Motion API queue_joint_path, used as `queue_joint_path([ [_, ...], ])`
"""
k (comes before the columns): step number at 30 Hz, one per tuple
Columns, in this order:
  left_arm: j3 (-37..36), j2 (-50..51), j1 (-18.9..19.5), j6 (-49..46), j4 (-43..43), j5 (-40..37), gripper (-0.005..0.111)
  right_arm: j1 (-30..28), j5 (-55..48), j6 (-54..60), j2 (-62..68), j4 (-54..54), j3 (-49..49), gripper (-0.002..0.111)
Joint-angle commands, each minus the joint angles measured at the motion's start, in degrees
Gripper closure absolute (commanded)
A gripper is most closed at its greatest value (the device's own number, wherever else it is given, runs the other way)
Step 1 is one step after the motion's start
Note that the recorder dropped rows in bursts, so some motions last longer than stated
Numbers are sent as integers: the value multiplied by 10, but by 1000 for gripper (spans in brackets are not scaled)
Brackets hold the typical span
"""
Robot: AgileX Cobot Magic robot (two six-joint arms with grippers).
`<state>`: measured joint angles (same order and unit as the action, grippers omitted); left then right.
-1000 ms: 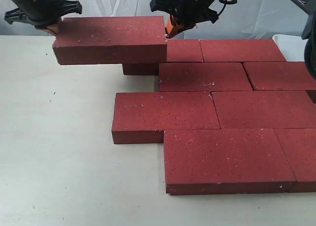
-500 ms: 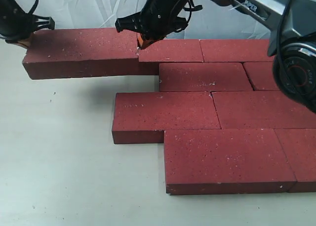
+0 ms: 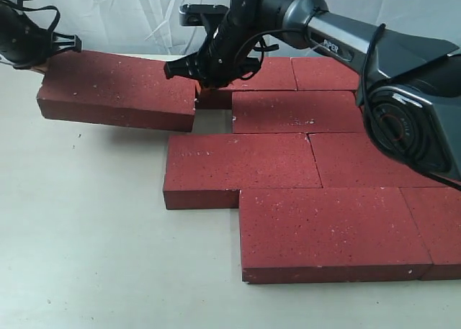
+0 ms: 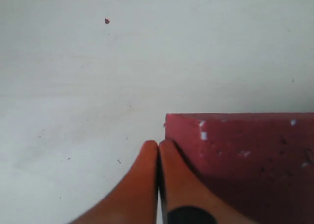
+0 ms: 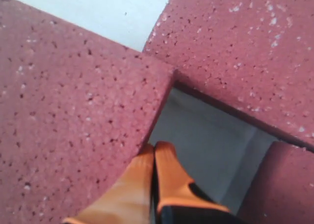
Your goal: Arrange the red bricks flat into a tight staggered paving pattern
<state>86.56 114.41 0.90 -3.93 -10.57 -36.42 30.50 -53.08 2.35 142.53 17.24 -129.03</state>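
One loose red brick is held up askew between my grippers at the back left, apart from the laid rows, its right end nearer me. My left gripper is shut, its orange fingertips against the brick's left end. My right gripper is shut too, fingertips touching the brick's right end. Several red bricks lie flat in staggered rows, among them the front-left one and the nearest one.
Pale tabletop spreads left of the paving. A bare gap of table shows between the loose brick and the back-row brick. The right arm's dark body stretches over the back rows. White sheeting hangs behind.
The loose brick has shifted left, dropped lower and turned askew. The right arm has reached further left with it; the left gripper has stayed at its left end.
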Motion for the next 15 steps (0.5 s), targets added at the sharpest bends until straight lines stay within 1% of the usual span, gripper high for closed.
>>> queue_joint_path([
  [1,-5,19,-14,0,-52,-18,107,22,37,3,4,99,-4,109],
  [15,-5,33,-5,0,-37,-18,107,22,25,2,10,100,-4,109],
])
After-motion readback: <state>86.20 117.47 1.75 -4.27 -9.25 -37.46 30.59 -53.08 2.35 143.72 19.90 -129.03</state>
